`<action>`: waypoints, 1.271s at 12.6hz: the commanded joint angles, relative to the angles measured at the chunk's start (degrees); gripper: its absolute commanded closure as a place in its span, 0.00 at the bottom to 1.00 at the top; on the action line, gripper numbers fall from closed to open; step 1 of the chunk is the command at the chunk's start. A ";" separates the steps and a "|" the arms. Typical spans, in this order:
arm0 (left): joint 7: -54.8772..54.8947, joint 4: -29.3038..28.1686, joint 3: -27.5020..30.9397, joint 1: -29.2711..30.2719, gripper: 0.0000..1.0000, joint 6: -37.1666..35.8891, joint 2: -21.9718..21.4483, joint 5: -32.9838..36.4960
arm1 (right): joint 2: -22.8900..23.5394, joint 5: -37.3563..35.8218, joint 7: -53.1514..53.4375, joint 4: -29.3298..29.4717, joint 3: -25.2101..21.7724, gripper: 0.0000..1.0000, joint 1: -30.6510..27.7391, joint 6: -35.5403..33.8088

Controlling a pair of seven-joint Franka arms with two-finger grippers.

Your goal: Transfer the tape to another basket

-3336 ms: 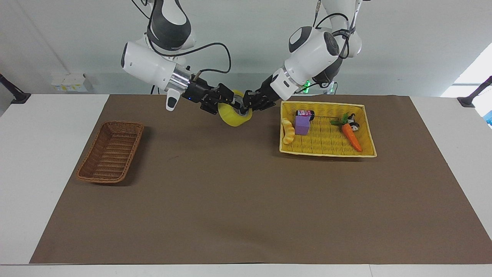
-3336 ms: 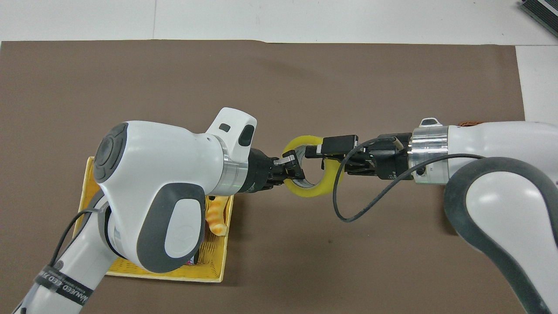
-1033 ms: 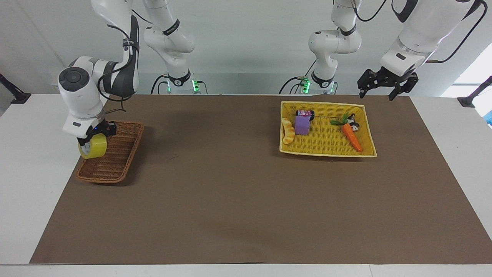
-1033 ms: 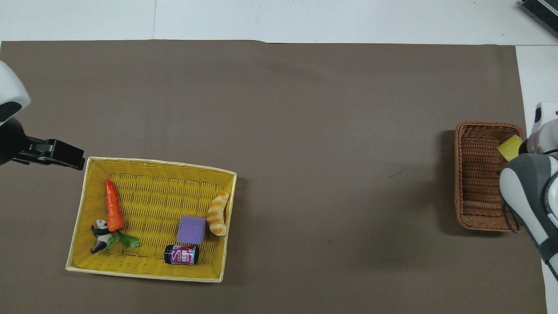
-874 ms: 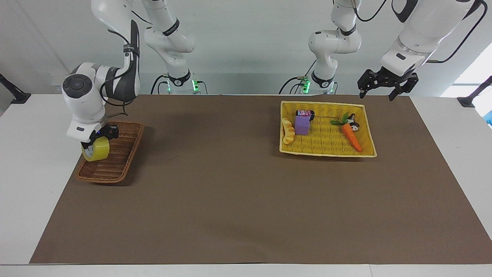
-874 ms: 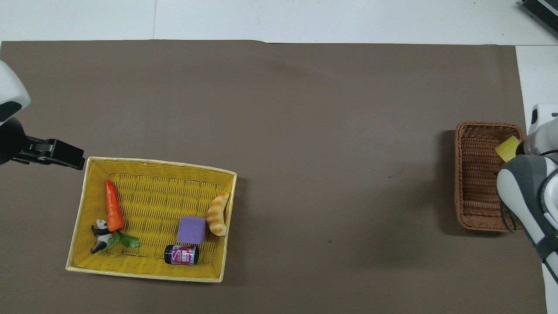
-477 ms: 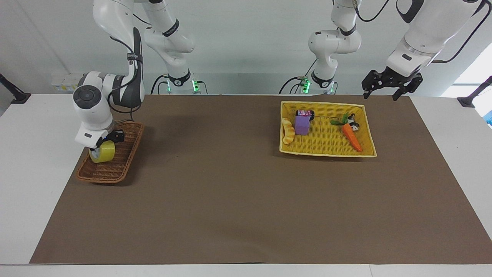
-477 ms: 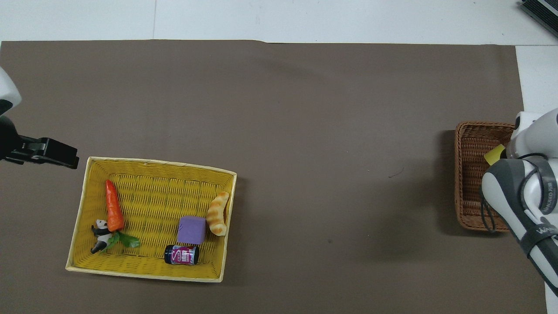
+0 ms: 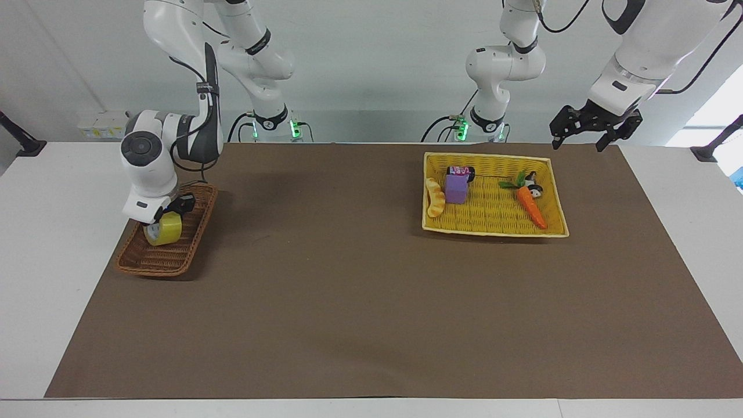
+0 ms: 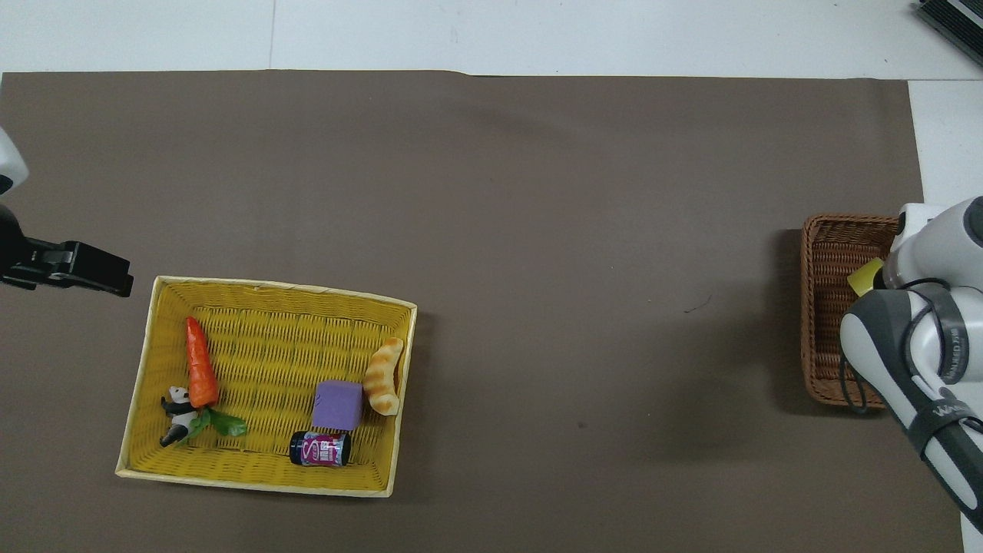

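In the small dark-brown woven wicker basket, at the right arm's end of the table, the wide roll of translucent yellow packing tape is seen low inside, on or just above the woven floor, directly under the right gripper. Whether the fingers grip the roll or have let go cannot be told, as the wrist hides them in both views.

The step in hand is judged to be the release. It would be done well if the roll were let go only once its weight is borne by the basket floor, and the gripper then drawn straight up, so that neither the sloped wall nor the roll is dragged along.

Half a second earlier the roll was held slightly higher and nearer the basket's outer rim; it has since been lowered deeper toward the middle.

Toward the left arm's end, the larger bright-yellow woven tray basket holds a toy carrot, a purple block and other small items, unchanged. The left gripper, released and empty, waits raised over the table edge beside that tray, drifted slightly outward.
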 commanded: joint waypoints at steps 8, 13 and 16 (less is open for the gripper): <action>0.60 0.71 -0.59 0.80 0.00 0.17 0.00 0.70 | -8.07 8.95 10.37 8.17 1.70 0.00 1.42 -8.21; 0.60 0.71 -0.59 0.80 0.00 0.17 0.00 0.70 | -8.69 15.81 24.36 18.97 5.57 0.00 1.51 -17.69; 0.60 0.71 -0.59 0.80 0.00 0.17 0.00 0.70 | -8.43 15.90 30.50 26.44 7.94 0.00 3.08 -21.91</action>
